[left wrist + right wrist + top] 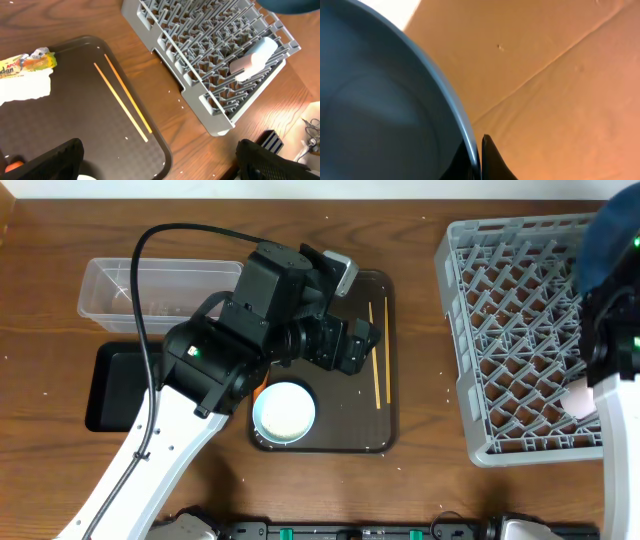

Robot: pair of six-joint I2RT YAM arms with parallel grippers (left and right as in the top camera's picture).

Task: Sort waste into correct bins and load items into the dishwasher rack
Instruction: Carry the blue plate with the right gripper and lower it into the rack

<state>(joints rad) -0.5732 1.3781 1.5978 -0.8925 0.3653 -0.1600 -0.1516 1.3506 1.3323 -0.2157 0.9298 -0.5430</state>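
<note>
My left gripper [160, 167] is open and empty, hovering over the dark-brown serving tray [360, 435]; it also shows in the overhead view [358, 345]. The chopsticks [122, 100] lie on that tray, also seen from overhead [378, 365]. A white napkin [25, 87], a green-yellow wrapper [27, 62] and an orange carrot piece [15, 164] lie at the tray's left. The white bowl [284, 412] stands on the tray. My right gripper [480, 155] is shut on the rim of the dark-blue plate [375, 100], held above the grey rack [520, 330]. A pale cup [255, 60] lies in the rack.
The clear tub [110, 285] and the black tray [105, 385] sit at the left, behind my left arm. Small white grains dot the serving tray and the table near the rack. The table's front edge runs along the bottom of the overhead view.
</note>
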